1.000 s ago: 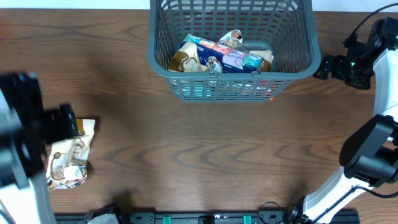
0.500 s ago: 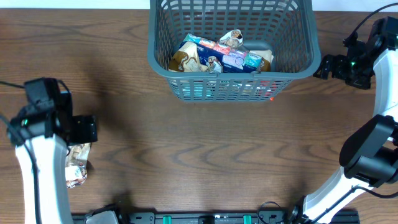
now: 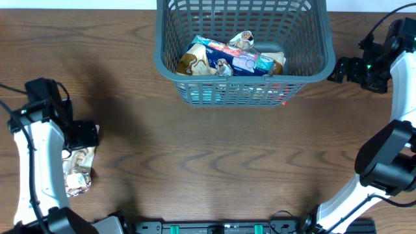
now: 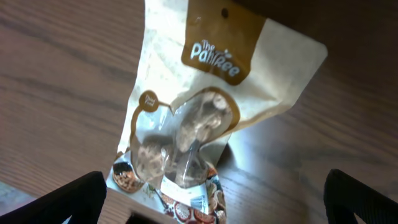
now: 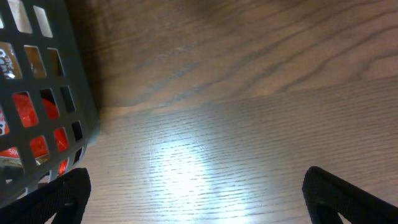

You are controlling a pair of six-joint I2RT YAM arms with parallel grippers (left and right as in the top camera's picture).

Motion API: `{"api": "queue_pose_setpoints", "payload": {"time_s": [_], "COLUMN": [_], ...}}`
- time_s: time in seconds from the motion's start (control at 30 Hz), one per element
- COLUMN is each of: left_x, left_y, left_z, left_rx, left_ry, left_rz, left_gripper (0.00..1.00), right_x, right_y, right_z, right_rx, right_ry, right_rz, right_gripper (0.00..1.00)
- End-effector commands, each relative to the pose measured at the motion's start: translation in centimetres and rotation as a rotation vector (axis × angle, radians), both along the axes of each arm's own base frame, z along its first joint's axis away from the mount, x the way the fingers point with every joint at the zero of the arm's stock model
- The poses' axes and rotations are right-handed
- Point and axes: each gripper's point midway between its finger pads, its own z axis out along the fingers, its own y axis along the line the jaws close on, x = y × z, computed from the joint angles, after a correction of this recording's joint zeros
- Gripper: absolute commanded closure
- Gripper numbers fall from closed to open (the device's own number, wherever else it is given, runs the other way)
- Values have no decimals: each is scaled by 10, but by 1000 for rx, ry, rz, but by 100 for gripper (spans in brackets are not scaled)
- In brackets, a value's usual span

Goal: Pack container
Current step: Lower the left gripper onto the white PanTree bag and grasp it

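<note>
The dark grey lattice container stands at the back middle of the table with several snack packets inside; its corner shows in the right wrist view. A cream and brown nut snack pouch lies flat at the front left and fills the left wrist view. My left gripper is open well above the pouch, fingers spread either side of it. My right gripper is open and empty over bare table right of the container.
Red packets show through the container's slots. The wooden table stretches between the pouch and the container. The arm bases and a black rail lie along the front edge.
My left arm has swung in over the pouch and shifted slightly, now covering the pouch's top end. The right arm and the container have not moved.
</note>
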Motion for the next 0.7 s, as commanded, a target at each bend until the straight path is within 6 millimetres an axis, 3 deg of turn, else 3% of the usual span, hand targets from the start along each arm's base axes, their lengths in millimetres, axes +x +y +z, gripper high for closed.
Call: {"api": "queue_pose_setpoints", "payload": {"time_s": [0.0,0.43,0.67], "left_x": [-7,-16,-27], "left_y": [-5,-8,7], "left_z": [-1,-36,-44], "left_rx": [-15,-9,-11], "left_ry": [-33,-33,4], "left_rz": [21,11,79], "left_gripper": [1,1,1], "right_x": [3,2,0], "right_y": [6,6,7], "right_z": [15,15,14], "right_rx": [-12,-10,-6], "right_ry": [-42,-37,-27], "right_rz": [27,27,28], "right_gripper": [1,1,1]}}
